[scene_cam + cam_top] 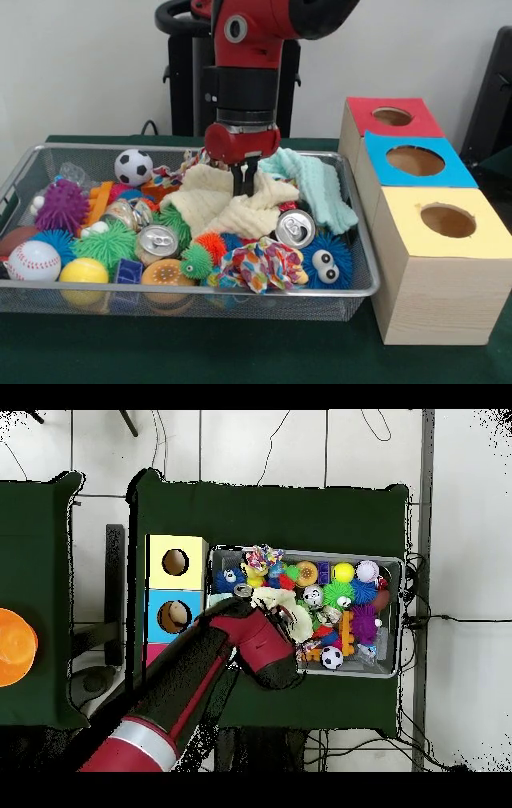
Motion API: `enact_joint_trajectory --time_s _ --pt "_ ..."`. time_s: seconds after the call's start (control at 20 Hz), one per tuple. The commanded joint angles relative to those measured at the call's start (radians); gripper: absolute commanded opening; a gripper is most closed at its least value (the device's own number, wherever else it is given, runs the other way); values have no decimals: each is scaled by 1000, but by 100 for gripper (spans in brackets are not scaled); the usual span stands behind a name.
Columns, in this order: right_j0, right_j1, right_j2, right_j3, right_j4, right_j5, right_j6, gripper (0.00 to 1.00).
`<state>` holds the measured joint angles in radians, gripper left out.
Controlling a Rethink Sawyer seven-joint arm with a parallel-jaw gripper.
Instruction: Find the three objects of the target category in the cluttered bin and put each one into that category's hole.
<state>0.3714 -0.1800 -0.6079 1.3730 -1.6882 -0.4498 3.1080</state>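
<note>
1. Front view, nearest edge first: the wire bin sits on the green bench, and along its front wall lie a yellow ball, a baseball, an orange disc toy and a flowered cloth bundle.
2. Just behind those are two drink cans, the second can lying beside a blue fuzzy toy with eyes.
3. Mid-bin, the pincer is narrow, its tips pressed down into the cream cloth. I judge it pinched on a fold, though the contact is partly hidden.
4. A mint cloth lies just beside it to the picture's right; a soccer ball lies toward the far left.
5. Beside the bin stand three boxes, nearest to farthest: yellow hole box, blue hole box, red hole box.
6. Risk, as I judge it: the cloth spreads over neighbouring toys, so a lift could drag the can or spiky balls out, or the thin fold could slip free. Trailing fabric might also snag on the bin's rim.
</note>
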Motion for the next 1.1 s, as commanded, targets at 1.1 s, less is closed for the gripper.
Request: enact_joint_trajectory --time_s 1.1 --pt "-82 86 -127 -54 -169 -182 163 0"
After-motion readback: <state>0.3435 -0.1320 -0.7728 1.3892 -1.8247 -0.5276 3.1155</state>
